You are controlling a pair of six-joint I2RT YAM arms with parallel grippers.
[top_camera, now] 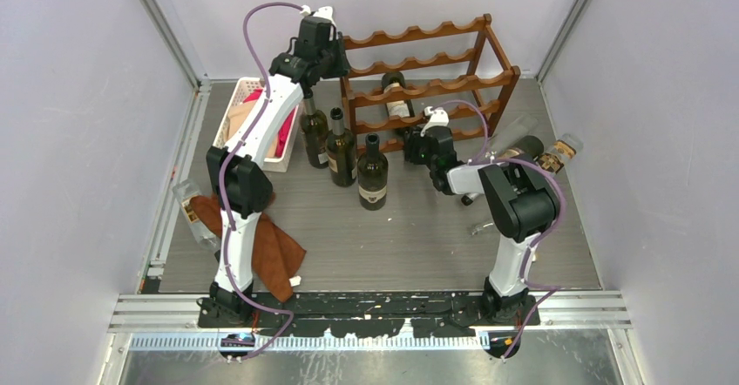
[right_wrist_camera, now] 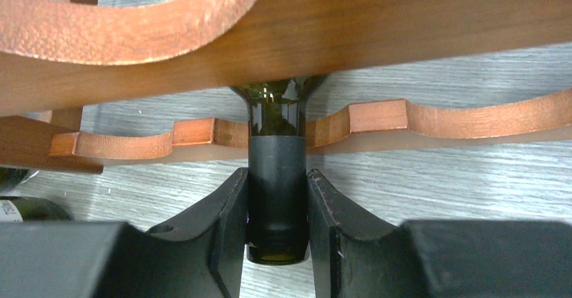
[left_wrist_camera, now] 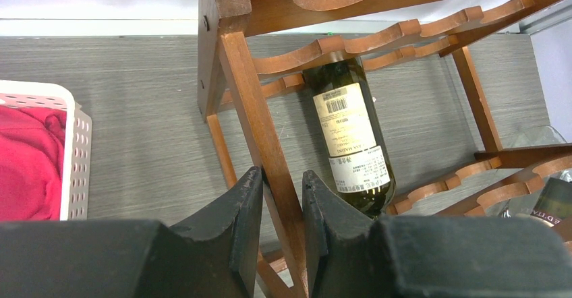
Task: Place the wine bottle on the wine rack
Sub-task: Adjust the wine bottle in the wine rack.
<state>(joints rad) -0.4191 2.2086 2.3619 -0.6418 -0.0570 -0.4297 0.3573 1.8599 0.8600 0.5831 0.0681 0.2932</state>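
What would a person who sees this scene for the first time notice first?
Both hands are at the wine rack at the back: the left hand grips a post at its left end, the right hand grips the neck of a wine bottle lying in a lower tier. Three more bottles stand upright before it.

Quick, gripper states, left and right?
Left gripper: shut on an upright of the wine rack.
Right gripper: shut on the neck of the wine bottle.
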